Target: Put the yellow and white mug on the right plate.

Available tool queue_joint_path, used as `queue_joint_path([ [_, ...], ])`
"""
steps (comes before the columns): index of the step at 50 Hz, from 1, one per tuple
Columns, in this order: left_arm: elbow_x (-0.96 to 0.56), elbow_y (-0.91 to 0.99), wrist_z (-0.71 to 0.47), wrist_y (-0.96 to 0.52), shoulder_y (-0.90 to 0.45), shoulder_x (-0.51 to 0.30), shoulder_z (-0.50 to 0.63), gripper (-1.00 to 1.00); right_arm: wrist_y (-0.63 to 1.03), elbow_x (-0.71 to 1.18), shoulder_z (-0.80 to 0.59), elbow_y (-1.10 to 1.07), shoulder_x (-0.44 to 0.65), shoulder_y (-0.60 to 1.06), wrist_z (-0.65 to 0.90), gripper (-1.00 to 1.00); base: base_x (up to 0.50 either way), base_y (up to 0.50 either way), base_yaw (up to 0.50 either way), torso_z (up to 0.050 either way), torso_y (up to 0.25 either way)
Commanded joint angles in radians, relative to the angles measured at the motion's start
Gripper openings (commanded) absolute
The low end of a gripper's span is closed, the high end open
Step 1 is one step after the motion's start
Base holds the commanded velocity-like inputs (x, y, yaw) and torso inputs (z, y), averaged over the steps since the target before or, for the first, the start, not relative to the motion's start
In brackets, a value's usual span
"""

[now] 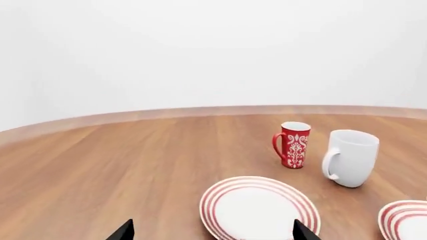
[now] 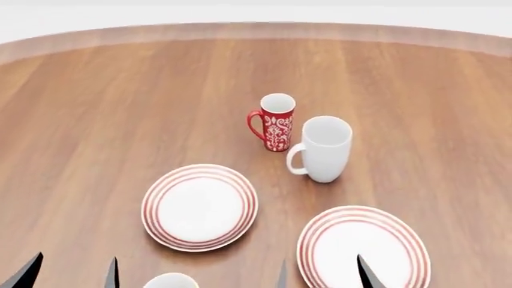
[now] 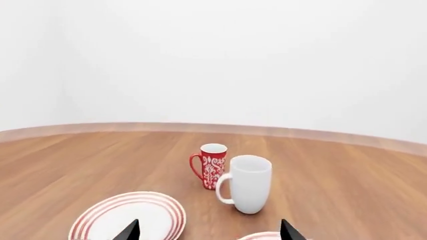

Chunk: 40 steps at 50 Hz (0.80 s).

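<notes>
Of the yellow and white mug, only a pale rim [image 2: 170, 281] shows, at the bottom edge of the head view between my two grippers; its yellow side is out of view. The right plate [image 2: 360, 237], white with red rings, lies at the front right. It also shows in the left wrist view [image 1: 404, 221] and as a sliver in the right wrist view [image 3: 261, 236]. My left gripper [image 2: 72, 276] [image 1: 213, 235] is open and empty, left of the rim. My right gripper [image 2: 322, 279] [image 3: 210, 235] is open and empty over the right plate's near side.
The look-alike left plate [image 2: 200, 207] [image 1: 257, 207] [image 3: 127, 217] lies front centre-left. A slim red patterned mug [image 2: 277, 123] [image 1: 293, 145] [image 3: 211, 165] and a taller white mug [image 2: 324, 150] [image 1: 350, 157] [image 3: 247, 182] stand behind the plates. The wooden table's far edge [image 2: 256, 30] curves across the back.
</notes>
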Motion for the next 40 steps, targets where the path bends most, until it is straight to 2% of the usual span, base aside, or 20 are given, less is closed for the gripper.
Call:
queue_joint_path([
  [1, -0.005, 0.002, -0.005, 0.002, 0.001, -0.007, 0.008, 1.0, -0.006, 0.006, -0.01, -0.002, 0.01, -0.001, 0.003, 1.0, 0.46, -0.2, 0.0, 0.0, 0.0],
  [9, -0.008, 0.005, -0.009, 0.001, 0.001, -0.011, 0.012, 1.0, 0.013, 0.01, -0.006, 0.002, 0.006, 0.008, 0.024, 1.0, 0.43, -0.19, 0.0, 0.0, 0.0],
  [26, -0.017, 0.009, -0.017, 0.0, -0.001, -0.021, 0.018, 1.0, 0.048, 0.03, -0.011, -0.026, 0.028, 0.017, 0.027, 1.0, 0.0, 0.0, 0.0, 0.0, 0.0],
  [40, -0.026, 0.026, -0.027, -0.009, 0.001, -0.03, 0.018, 1.0, 0.194, 0.136, 0.018, -0.035, 0.166, 0.072, -0.099, 1.0, 0.0, 0.0, 0.0, 0.0, 0.0],
])
